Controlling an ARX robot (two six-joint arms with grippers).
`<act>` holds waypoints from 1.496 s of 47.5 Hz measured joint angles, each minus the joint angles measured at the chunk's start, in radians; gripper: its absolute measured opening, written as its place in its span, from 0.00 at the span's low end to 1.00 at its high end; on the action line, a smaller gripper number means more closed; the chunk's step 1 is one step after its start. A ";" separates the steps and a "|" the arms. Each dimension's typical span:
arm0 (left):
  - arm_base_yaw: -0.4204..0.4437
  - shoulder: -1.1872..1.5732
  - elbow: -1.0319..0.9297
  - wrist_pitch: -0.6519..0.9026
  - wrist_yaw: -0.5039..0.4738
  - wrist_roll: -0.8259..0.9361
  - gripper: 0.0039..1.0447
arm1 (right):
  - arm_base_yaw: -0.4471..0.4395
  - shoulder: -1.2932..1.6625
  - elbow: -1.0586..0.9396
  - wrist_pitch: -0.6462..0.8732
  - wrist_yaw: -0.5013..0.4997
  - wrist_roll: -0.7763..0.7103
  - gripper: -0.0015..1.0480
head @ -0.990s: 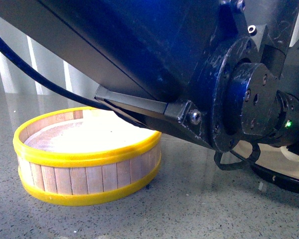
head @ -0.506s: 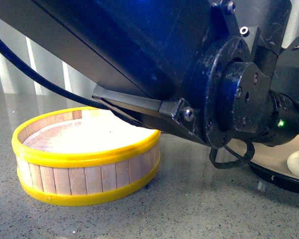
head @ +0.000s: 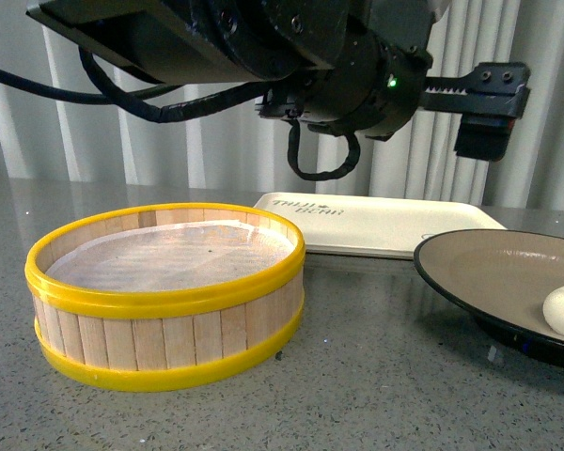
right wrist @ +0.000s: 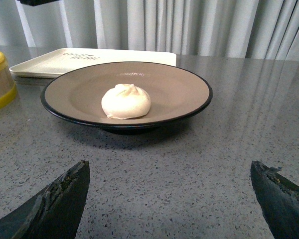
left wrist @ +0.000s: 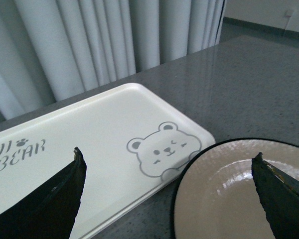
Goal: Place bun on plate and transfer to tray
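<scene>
One bun (right wrist: 125, 101) beyond right end effector (right wrist: 168, 163)

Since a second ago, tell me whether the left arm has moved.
Yes. The left arm has risen. It hung low over the steamer basket, hiding the tray; now it sits well above both.

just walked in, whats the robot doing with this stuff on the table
The bun already sits on the plate, so the first step looks done. Neither claw holds anything: the left claw hangs open above the tray and the plate's edge, and the right claw is open, facing the plate without touching it. The plate stands on the table next to the tray, not yet on it.
</scene>
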 joint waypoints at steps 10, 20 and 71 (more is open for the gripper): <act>-0.006 0.002 0.000 -0.003 0.002 0.012 0.94 | 0.000 0.000 0.000 0.000 0.000 0.000 0.92; -0.013 -0.066 -0.150 0.172 -0.425 -0.060 0.78 | 0.000 0.000 0.000 0.000 -0.001 0.000 0.92; 0.451 -1.006 -1.482 0.552 -0.265 -0.135 0.04 | 0.000 0.000 0.000 0.000 0.000 0.000 0.92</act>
